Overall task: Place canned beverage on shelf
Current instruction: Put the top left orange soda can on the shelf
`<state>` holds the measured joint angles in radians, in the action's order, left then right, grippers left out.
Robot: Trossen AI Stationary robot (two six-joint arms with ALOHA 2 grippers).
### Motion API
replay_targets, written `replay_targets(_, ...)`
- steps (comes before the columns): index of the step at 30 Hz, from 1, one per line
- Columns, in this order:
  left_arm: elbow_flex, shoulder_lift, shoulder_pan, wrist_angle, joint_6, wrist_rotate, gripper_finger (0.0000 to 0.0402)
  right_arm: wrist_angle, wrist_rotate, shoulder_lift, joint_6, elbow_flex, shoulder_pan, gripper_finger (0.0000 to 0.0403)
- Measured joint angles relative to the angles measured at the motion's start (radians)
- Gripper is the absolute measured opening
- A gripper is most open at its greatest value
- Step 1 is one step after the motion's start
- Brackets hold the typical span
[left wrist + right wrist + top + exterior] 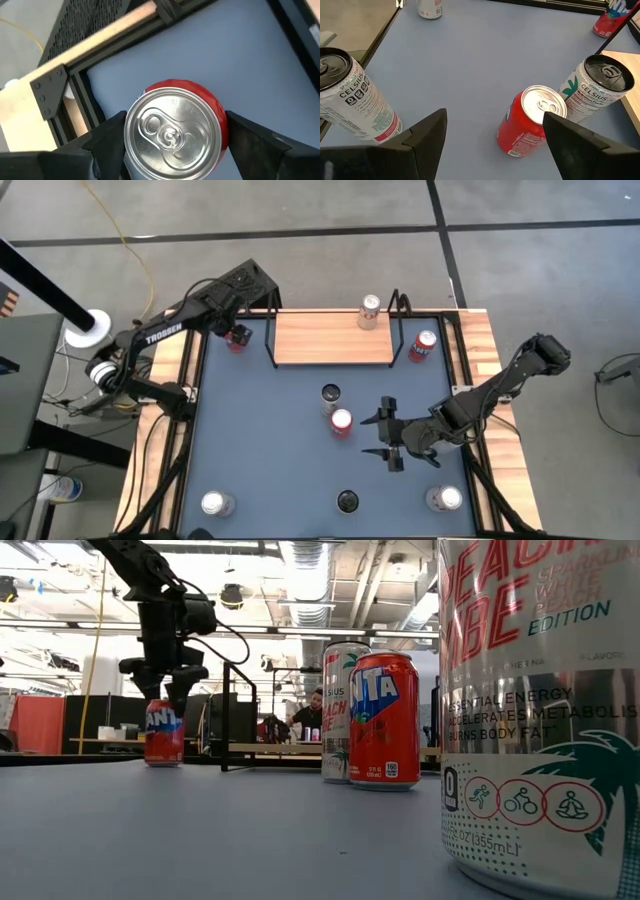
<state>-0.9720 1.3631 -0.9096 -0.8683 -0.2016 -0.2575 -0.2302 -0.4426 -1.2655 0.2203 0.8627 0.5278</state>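
Observation:
A red can (175, 132) stands upright on the blue tabletop near its far left corner (237, 338), left of the shelf (320, 345). My left gripper (175, 131) hangs over it, pointing steeply down, open, one finger on each side of the can's top; the low view shows it above the can (164, 732). The shelf is a light-wood board on a black wire frame, and a silver can (370, 311) stands at its far edge. My right gripper (388, 438) waits open right of the table's middle, holding nothing. My left gripper straddles the red can's upper rim (131, 125) from above, slanting down. Its fingers (107, 137) stand right beside the can's sides; I cannot tell whether they touch it. The can stands upright on the table.
A red can (341, 422) and a white Celsius can (330, 397) stand at the table's middle, just ahead of my right gripper. Another red can (424, 346) stands right of the shelf. Three more cans (216, 503) line the near edge. Wooden rails (160, 430) border the table.

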Motion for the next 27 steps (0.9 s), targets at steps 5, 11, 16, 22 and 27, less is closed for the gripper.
replay_targets(5,-0.042,-0.015,0.031,-0.116,0.005,0.064,0.0285,0.0,0.0,0.0,0.0,0.0,0.0,0.0317)
replay_targets(11,-0.048,-0.098,0.107,-0.182,-0.013,0.147,0.0286,0.0,0.0,0.0,0.0,0.0,0.0,0.0317)
replay_targets(16,-0.047,-0.194,0.249,-0.282,-0.078,0.153,0.0287,0.0,0.0,0.0,0.0,0.0,0.0,0.0317)
replay_targets(22,-0.047,-0.301,0.491,-0.294,-0.241,0.137,0.0288,0.0,0.0,0.0,0.0,0.0,0.0,0.0317)
replay_targets(27,-0.048,-0.324,0.745,-0.264,-0.404,0.095,0.0288,0.002,0.0,0.0,0.0,0.0,0.0,0.0317)
